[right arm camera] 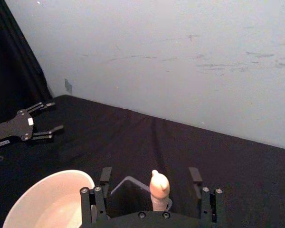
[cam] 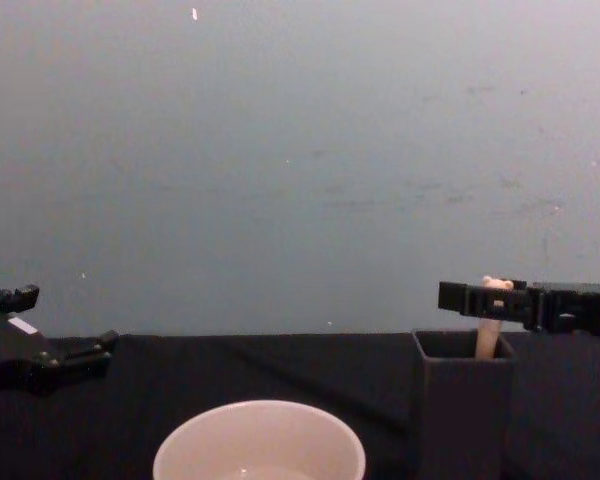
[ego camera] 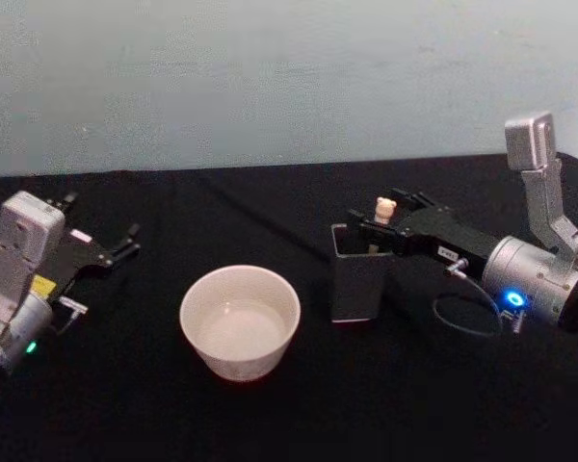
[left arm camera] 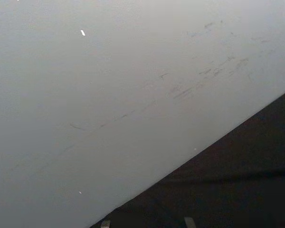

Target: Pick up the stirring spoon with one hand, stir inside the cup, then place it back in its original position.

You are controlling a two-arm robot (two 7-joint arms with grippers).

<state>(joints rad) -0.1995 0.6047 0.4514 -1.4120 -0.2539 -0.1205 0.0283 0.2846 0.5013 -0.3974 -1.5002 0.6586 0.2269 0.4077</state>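
Cup mouth: the cup [ego camera: 240,322] stood open and unobstructed.
Spoon exit: the holder [ego camera: 355,282] walls hemmed the stirring spoon [ego camera: 384,209]; room above was free.

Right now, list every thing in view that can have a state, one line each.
stirring spoon: upright in the holder, bear-head handle sticking out the top, not gripped.
cup: upright on the black table, nothing standing in it.
dark grey holder: upright beside the cup, spoon inside.
right gripper: jaws open, either side of the spoon handle above the holder.
left gripper: jaws open, holding nothing, away from the cup.
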